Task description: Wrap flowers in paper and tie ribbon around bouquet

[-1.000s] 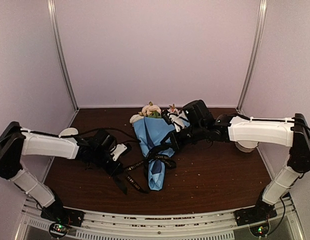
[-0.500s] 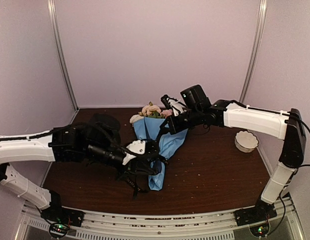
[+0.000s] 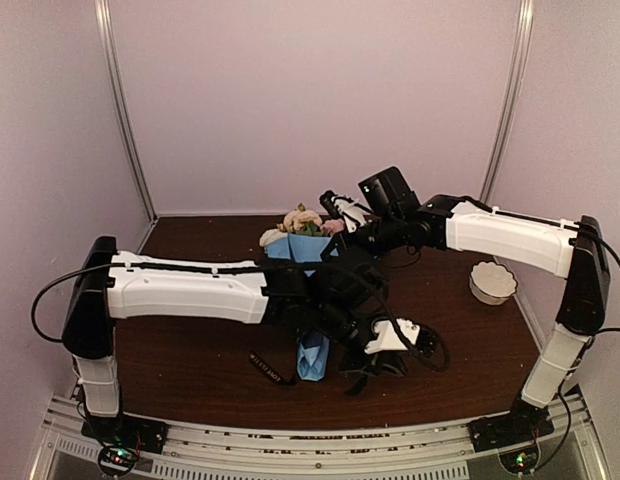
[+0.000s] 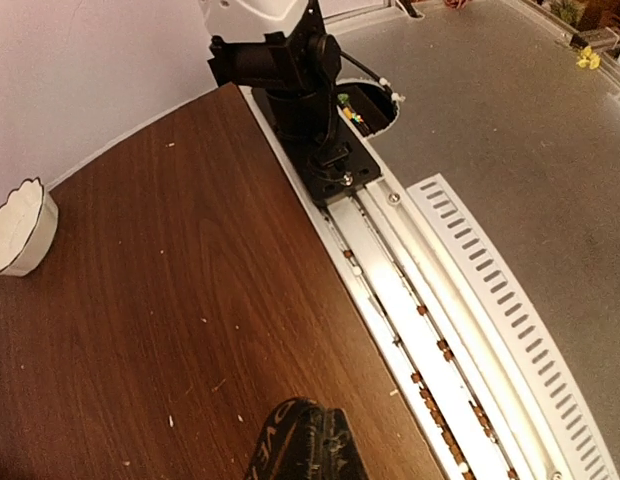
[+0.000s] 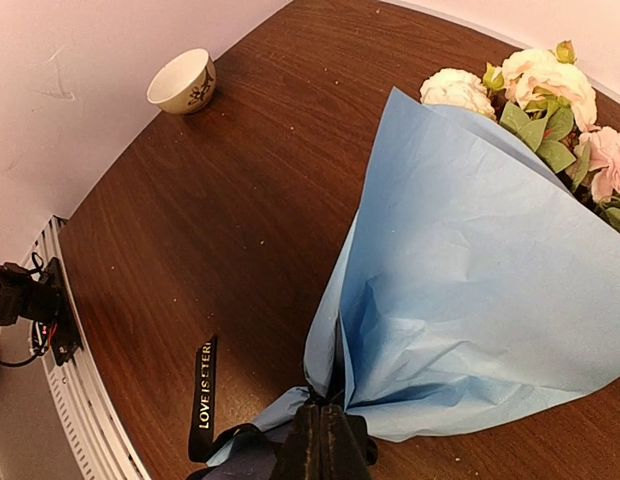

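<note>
The bouquet (image 3: 308,245) lies mid-table: light blue paper (image 5: 480,300) in a cone, with cream and pink flowers (image 5: 550,85) at its far end and its tip (image 3: 312,358) toward me. The black ribbon (image 5: 203,398) with white lettering circles the narrow neck. My right gripper (image 5: 323,445) is shut on the ribbon well above that neck; in the top view its fingertips show just beyond my left arm. The left arm reaches across the bouquet. Its gripper (image 3: 405,350) is well above the table at the near right, shut on a ribbon end (image 4: 273,440). A loose ribbon end (image 3: 272,368) lies near left.
A white scalloped bowl (image 3: 491,282) stands at the right edge of the table, also in the left wrist view as the bowl (image 4: 20,228). A beige cup (image 5: 182,80) sits far left. The right arm's base (image 4: 310,100) and the metal rail (image 4: 430,330) border the near edge.
My left arm has swung from left of the bouquet across it to the near right, carrying the ribbon. The right gripper lifted slightly at first, then held still.
</note>
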